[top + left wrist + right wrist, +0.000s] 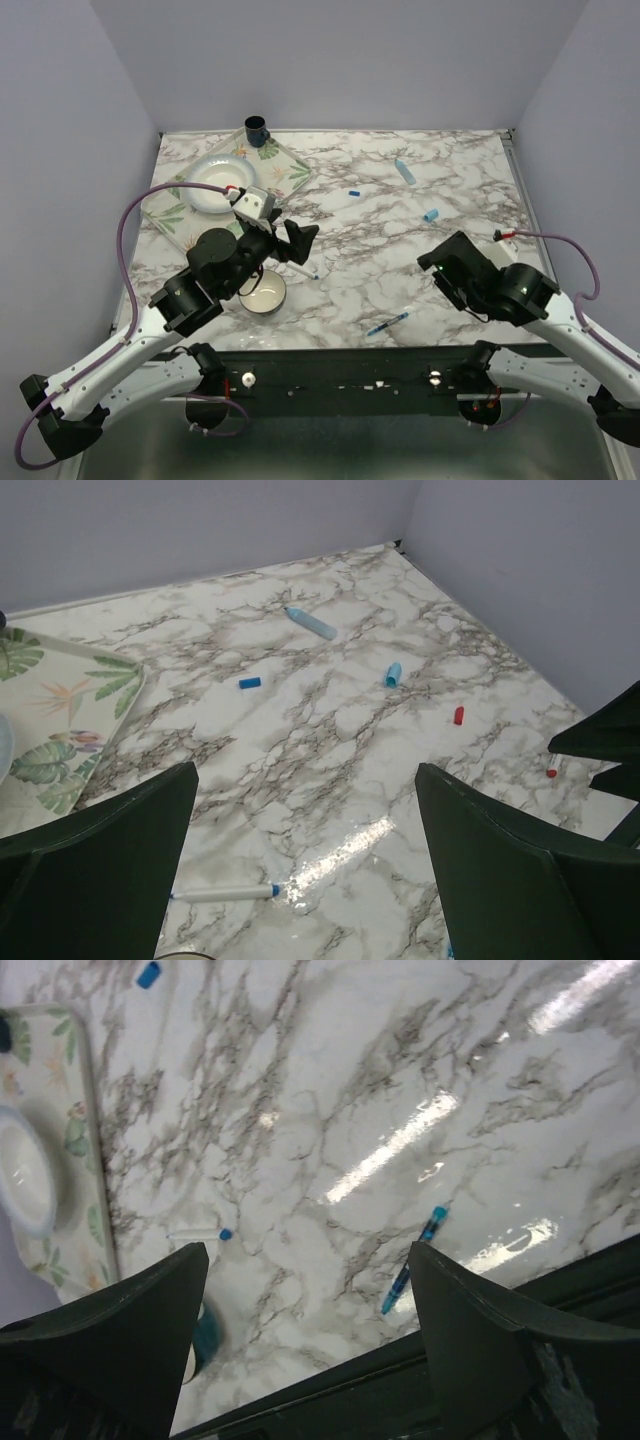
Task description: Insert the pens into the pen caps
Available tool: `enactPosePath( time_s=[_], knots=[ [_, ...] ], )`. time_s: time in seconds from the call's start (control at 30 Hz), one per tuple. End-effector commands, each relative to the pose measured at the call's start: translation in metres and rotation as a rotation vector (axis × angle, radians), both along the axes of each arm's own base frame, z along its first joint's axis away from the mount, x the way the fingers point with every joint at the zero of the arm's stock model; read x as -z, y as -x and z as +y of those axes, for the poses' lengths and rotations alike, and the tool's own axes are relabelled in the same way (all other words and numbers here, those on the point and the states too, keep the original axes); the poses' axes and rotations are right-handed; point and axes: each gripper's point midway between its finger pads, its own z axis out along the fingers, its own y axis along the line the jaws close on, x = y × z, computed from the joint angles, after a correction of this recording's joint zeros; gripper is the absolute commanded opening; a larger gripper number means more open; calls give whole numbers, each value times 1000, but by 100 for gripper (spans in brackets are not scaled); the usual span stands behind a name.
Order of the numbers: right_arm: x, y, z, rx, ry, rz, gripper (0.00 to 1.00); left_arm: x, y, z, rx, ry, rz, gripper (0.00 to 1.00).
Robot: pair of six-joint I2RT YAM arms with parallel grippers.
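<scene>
The left jaws stand wide open and hold nothing, their dark fingers (105, 855) framing bare marble table (470, 160) just right of the near corner of the leaf-print tray (292, 172). The right jaws are likewise spread and empty, fingers (500, 1345) hanging over the table well right of the tray. Below the left jaws, close to the tray's near corner, a white pen with a blue end (302, 268) lies flat beside a small bowl (262, 292). A thin blue pen (387, 323) lies well right of the tray, at the table's front edge. A dark blue cap (353, 192) lies a short way right of the tray. Farther right lie the light blue pen (404, 171) and, apart from it, the light blue cap (431, 214). Farther right again, the left wrist view shows a red cap (458, 715) and the red end of a white pen (552, 768), mostly hidden by the right arm. No pen sits in a cap. The tray carries a white plate (210, 172) and a dark cup (256, 128) at its far corner.
</scene>
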Motion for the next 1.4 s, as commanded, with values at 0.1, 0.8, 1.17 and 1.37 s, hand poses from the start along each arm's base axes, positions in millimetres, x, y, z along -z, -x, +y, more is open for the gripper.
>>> enactPosePath(
  time_s=[0.1, 0.8, 1.17, 1.37],
  knots=[
    [40, 13, -78, 326, 277, 288, 88, -5, -2, 4, -23, 25, -8, 99],
    [149, -41, -193, 486, 203, 640, 68, -8, -4, 23, -104, 70, -49, 99],
    [180, -46, -219, 497, 120, 681, 44, 6, -8, 21, -112, 64, -41, 99],
    [187, -33, -228, 518, 120, 723, 44, 5, -9, 17, -106, 73, -46, 99]
  ],
)
